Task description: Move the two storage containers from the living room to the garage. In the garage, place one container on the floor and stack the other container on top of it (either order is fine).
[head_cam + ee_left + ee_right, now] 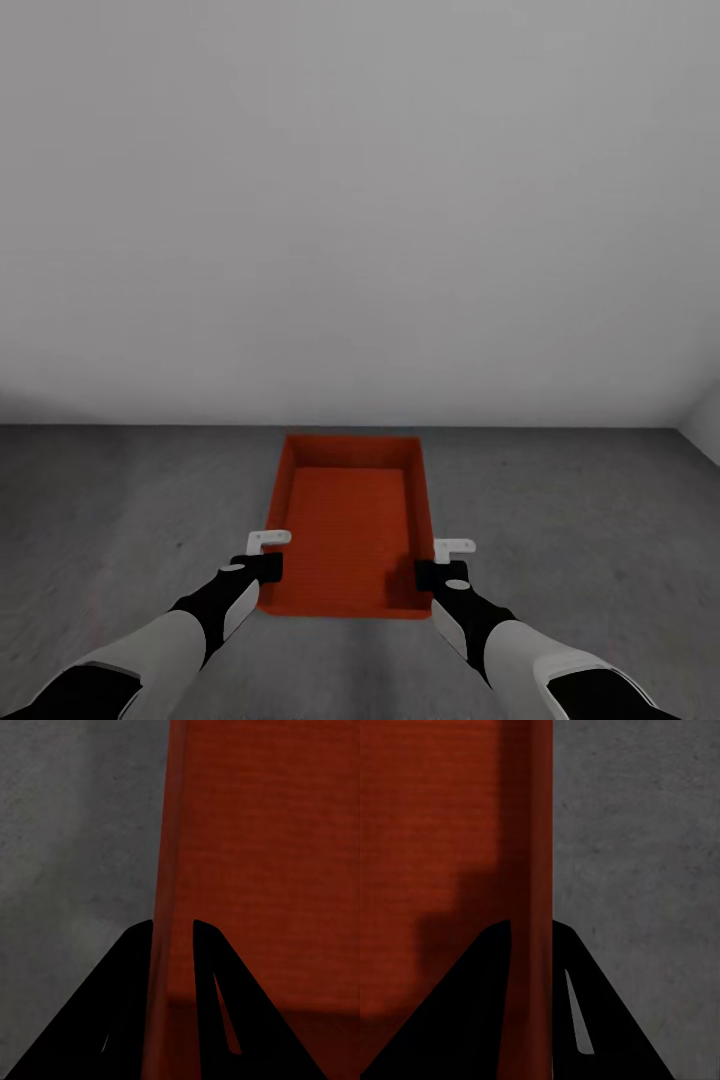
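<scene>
Two arms show in the head view, each built alike: a dark upper segment at the frame's bottom edge, then a smooth white forearm shell, then a glossy black wrist with a small pale round spot on top. Each ends in a claw, left claw (268, 541) and right claw (452, 550), with a black base, black fingers and a short white angular bracket. In the wrist views the fingers (124, 1005) appear as flat black wedges, each pair with a thin slit.
</scene>
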Controlling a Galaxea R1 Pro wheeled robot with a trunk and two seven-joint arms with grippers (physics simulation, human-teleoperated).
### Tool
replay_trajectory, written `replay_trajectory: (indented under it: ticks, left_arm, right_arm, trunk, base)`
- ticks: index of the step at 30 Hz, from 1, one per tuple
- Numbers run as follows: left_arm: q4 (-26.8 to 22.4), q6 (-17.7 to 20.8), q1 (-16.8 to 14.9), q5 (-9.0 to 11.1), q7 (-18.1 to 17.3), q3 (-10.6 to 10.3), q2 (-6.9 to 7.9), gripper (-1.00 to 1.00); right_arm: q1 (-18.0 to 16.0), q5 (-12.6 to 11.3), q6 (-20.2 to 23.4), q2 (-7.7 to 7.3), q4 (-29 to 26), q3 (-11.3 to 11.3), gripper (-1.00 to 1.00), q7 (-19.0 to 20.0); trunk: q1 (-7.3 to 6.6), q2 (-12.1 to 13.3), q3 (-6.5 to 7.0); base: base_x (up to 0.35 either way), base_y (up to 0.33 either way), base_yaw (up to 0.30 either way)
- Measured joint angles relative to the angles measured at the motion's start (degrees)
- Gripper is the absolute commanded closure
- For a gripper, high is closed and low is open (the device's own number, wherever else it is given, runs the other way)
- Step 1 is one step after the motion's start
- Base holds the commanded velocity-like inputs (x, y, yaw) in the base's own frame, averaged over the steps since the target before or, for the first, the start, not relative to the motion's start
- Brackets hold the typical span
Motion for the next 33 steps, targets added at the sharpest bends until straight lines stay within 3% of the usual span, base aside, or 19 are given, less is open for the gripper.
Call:
replay_trajectory:
  ticks: [33]
  left_arm:
    - [0.03, -0.65, 0.01, -0.05, -0.09, 0.48, -0.01, 1.00]
  right_arm:
    - [-0.01, -0.19, -0.18, 0.00, -0.36, 0.49, 1.00, -0.11]
  trunk:
    - [0.00, 0.00, -2.72]
  base:
    - [0.000, 0.000, 0.000]
